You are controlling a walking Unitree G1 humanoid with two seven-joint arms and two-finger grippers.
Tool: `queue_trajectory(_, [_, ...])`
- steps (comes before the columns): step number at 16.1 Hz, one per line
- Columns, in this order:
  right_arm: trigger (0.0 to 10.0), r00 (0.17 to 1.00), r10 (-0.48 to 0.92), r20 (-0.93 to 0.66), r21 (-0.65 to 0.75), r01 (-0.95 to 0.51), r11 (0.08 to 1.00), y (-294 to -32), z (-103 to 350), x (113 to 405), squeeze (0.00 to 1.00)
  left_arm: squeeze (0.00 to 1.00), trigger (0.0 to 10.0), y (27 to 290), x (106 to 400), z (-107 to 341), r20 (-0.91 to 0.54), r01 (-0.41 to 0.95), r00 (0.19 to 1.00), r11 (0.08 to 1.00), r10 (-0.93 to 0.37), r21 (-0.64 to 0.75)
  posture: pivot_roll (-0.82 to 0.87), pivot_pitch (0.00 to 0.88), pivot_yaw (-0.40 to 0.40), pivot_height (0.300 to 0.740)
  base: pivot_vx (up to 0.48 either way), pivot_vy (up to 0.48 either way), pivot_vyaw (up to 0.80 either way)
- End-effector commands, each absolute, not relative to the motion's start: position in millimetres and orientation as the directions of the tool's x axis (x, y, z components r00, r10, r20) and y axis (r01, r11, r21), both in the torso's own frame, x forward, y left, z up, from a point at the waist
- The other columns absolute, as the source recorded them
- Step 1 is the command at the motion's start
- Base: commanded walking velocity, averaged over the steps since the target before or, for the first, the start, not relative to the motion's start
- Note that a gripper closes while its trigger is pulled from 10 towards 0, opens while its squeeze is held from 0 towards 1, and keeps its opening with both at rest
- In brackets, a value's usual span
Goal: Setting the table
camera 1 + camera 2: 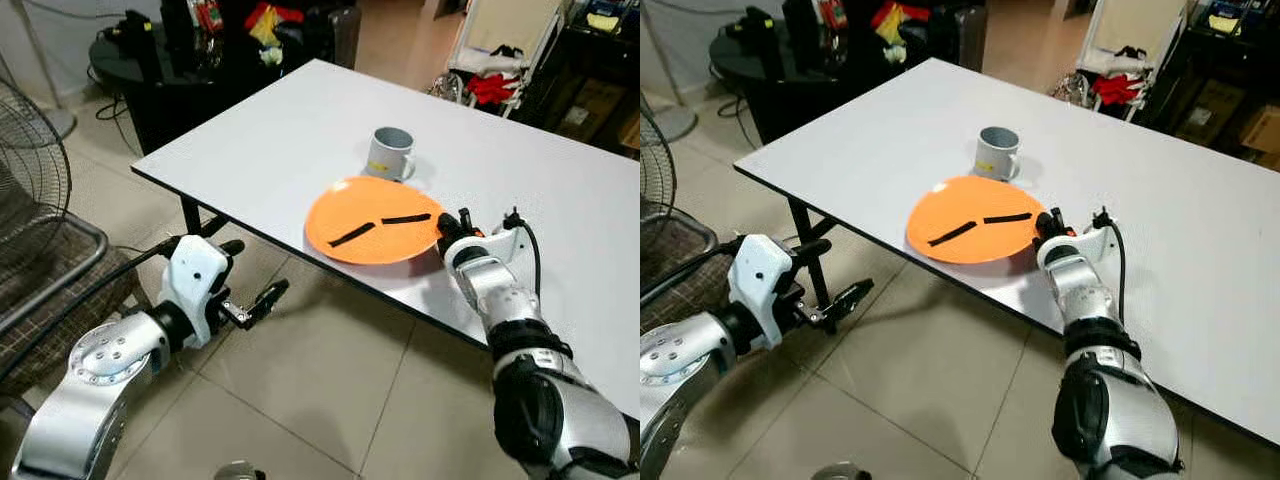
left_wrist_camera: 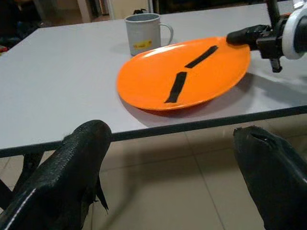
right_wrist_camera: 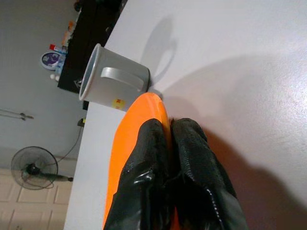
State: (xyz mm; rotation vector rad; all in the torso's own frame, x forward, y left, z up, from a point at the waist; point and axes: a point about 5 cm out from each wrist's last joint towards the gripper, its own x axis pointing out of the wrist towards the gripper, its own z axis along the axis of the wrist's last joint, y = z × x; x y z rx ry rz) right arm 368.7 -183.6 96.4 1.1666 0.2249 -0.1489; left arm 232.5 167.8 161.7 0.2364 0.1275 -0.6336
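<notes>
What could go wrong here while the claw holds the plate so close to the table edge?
The right claw pinches only the rim of the orange plate, which is tilted; it might slip out. The plate sits near the table edge and could fall to the floor. The grey mug stands right behind and could be knocked.

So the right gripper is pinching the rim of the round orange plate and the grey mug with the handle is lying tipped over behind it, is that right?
Not quite. The right gripper does pinch the rim of the round orange plate, but the grey mug with the handle stands upright behind it, open end up, as the left eye view shows.
</notes>
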Motion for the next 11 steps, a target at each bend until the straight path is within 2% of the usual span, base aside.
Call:
queue_trajectory(1, [10.0, 0.975, -0.026, -0.222, 0.896, 0.215, 0.388, -187, 105, 374, 0.00, 0.00, 10.0, 170, 229, 166, -0.189, 0.595, 0.803, 0.782, -0.566, 0.187, 0.13, 0.101, -0.074, 0.740, 0.000, 0.000, 0.00])
queue_trajectory(9, [10.0, 0.969, -0.054, -0.241, 0.873, 0.241, 0.425, -173, 97, 375, 0.00, 0.00, 10.0, 168, 220, 169, -0.204, 0.589, 0.806, 0.790, -0.556, 0.173, 0.14, 0.137, -0.081, 0.740, 0.000, 0.000, 0.00])
queue_trajectory(10, [10.0, 0.969, -0.057, -0.241, 0.875, 0.242, 0.419, -172, 95, 374, 0.99, 0.00, 10.0, 167, 220, 169, -0.202, 0.588, 0.806, 0.791, -0.556, 0.170, 0.14, 0.136, -0.084, 0.740, 0.000, 0.000, 0.00])
queue_trajectory(11, [10.0, 0.969, -0.057, -0.242, 0.876, 0.243, 0.417, -171, 92, 373, 1.00, 0.00, 10.0, 166, 220, 169, -0.201, 0.591, 0.804, 0.790, -0.559, 0.167, 0.14, 0.133, -0.085, 0.740, 0.000, 0.000, 0.00])
